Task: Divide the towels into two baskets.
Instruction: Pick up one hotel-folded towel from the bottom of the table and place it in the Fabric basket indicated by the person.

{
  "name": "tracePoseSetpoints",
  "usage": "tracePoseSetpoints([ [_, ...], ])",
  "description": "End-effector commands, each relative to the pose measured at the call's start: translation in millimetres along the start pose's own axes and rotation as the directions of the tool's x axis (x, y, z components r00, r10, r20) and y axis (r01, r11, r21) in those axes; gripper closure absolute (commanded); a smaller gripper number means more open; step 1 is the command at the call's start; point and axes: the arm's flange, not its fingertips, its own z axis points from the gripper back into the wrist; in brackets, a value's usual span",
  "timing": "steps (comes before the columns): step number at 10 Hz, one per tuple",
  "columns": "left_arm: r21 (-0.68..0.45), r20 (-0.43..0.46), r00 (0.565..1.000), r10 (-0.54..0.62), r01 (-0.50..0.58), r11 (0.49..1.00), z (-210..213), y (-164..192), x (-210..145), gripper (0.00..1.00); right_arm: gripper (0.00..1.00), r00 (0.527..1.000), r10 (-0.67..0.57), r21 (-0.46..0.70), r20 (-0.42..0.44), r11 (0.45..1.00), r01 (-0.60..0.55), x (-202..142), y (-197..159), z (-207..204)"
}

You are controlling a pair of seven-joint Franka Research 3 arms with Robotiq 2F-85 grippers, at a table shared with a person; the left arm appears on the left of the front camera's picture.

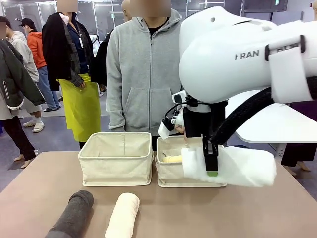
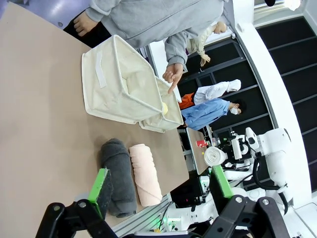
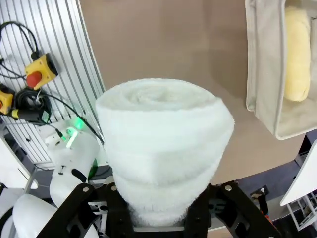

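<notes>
Bright, even overhead light left only soft, faint shadows on the worktop [image 1: 198, 208]. The white towel [image 3: 163, 148] in the right pincer [image 1: 212, 166] looked almost washed out. Around the left pincer [image 2: 161, 186], wide-angle distortion curved straight lines toward the edges.

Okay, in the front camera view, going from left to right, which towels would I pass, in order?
dark grey towel on the table → cream towel beside it → pale yellow towel lying in the right basket → white towel held in the right gripper
</notes>
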Motion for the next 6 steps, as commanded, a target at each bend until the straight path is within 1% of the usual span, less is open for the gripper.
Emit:
tracePoseSetpoints([
  [1, -0.020, 0.007, 1.000, -0.011, 0.011, 1.000, 2.4, -0.8, -0.2, 0.00, 0.80, 0.998, -0.054, -0.009, 0.008, 0.998, 0.055, 13.7, -0.4, 2.7],
  [2, -0.020, 0.007, 1.000, -0.011, 0.011, 1.000, 2.4, -0.8, -0.2, 0.00, 0.64, 1.000, 0.000, 0.000, 0.000, 1.000, 0.000, 0.0, 0.0, 0.0],
  [3, -0.020, 0.007, 1.000, -0.011, 0.011, 1.000, 2.4, -0.8, -0.2, 0.00, 0.64, 0.994, 0.101, -0.071, 0.036, 0.993, -0.098, 3.7, -17.8, 14.6],
  [4, -0.020, 0.007, 1.000, -0.011, 0.011, 1.000, 2.4, -0.8, -0.2, 0.00, 0.64, 0.978, 0.204, -0.128, 0.048, 0.972, -0.196, 12.8, -40.6, 27.4],
  [5, -0.020, 0.007, 1.000, -0.011, 0.011, 1.000, 2.4, -0.8, -0.2, 0.00, 0.64, 0.963, 0.270, -0.130, 0.023, 0.956, -0.265, 24.5, -67.0, 32.3],
  [6, -0.020, 0.007, 1.000, -0.011, 0.011, 1.000, 2.4, -0.8, -0.2, 0.00, 0.64, 0.961, 0.277, -0.115, 0.001, 0.954, -0.275, 34.5, -89.9, 32.1],
])
